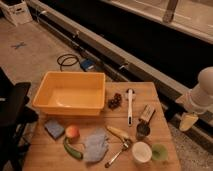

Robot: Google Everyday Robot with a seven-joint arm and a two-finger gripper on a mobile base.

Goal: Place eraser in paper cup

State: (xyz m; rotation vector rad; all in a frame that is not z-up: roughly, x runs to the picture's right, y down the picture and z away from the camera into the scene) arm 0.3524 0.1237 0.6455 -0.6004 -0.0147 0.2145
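The eraser (pixel 147 113), a small tan-grey block with darker edges, lies on the right part of the wooden table (pixel 50 155). The paper cup (pixel 141 151), wide and white with a cream inside, stands upright near the table's front right edge. A small dark metal cup (pixel 142 131) stands between the eraser and the paper cup. A pale green cup (pixel 159 152) stands right of the paper cup. My gripper (pixel 188 121) hangs from the white arm (pixel 204 92) beyond the table's right edge, to the right of the eraser and apart from it.
A yellow bin (pixel 70 92) fills the back left of the table. Grapes (pixel 115 101), a white long-handled utensil (pixel 130 104), a banana (pixel 118 132), a fork (pixel 116 154), a grey cloth (pixel 95 145), a peach (pixel 72 131), a green vegetable (pixel 72 149) and a blue sponge (pixel 54 128) lie around.
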